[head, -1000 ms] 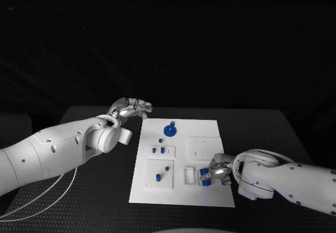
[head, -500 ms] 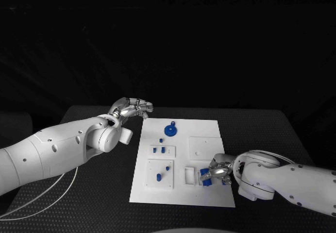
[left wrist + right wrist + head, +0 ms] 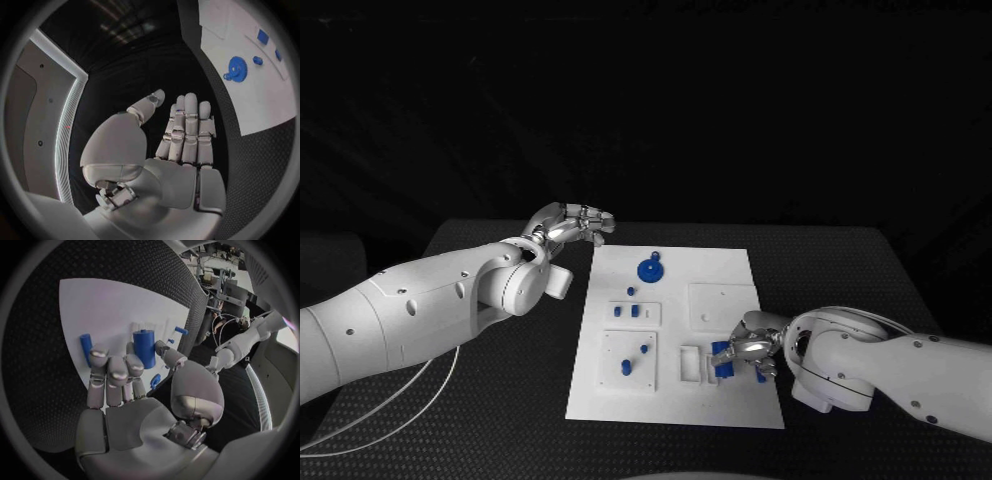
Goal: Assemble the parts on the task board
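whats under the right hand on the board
Under the right hand lies a blue cylinder part, at its fingertips on the white task board. A smaller blue part lies nearby. The board beneath the palm is covered.

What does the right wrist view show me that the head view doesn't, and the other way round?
Right wrist view alone: the palm side of the right robot hand, with a blue cylinder on its side between its thumb and fingers; whether they grip it I cannot tell. Head view alone: the whole white task board with the round blue part at its far end, and how the left robot hand sits off its far left corner. Both: the board, the right robot hand and blue at its fingers.
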